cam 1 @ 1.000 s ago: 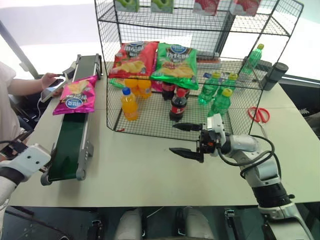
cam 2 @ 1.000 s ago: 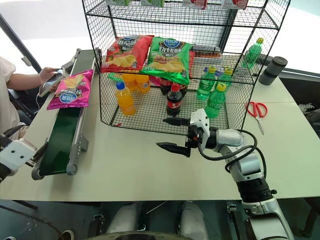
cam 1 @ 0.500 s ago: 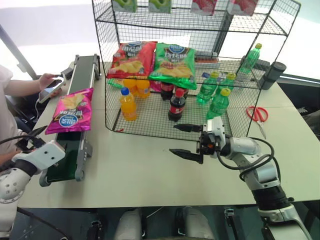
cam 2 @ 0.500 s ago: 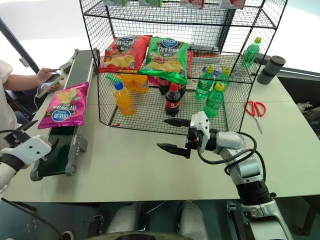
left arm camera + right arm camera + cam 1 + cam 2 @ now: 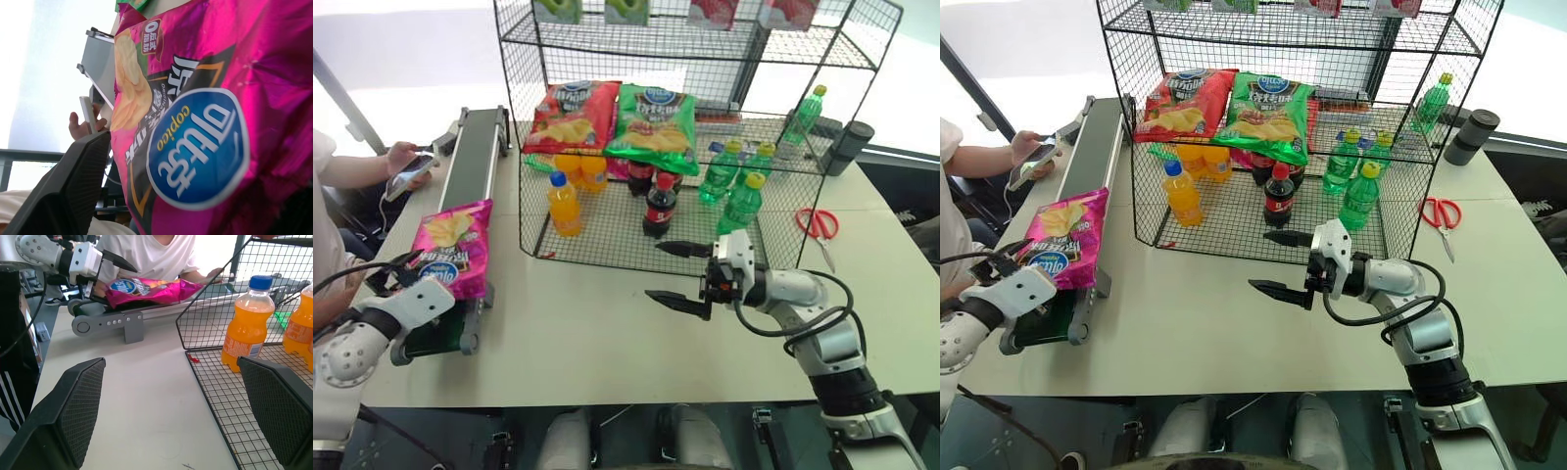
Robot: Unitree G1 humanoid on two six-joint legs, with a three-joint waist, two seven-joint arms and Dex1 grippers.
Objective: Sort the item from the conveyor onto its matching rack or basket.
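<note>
White tabletop, dark green belt conveyor [image 5: 475, 171]: shiny magenta-pink crisp bag [image 5: 450, 259] lies at its near end between the left gripper's [image 5: 393, 279] spread fingers, which should close squarely; right gripper [image 5: 677, 275] gapes empty.

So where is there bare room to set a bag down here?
Bare table between the conveyor and the right end effector, and in front of the scissors. The rack is crowded: bottles below, crisp bags on its middle shelf.
</note>
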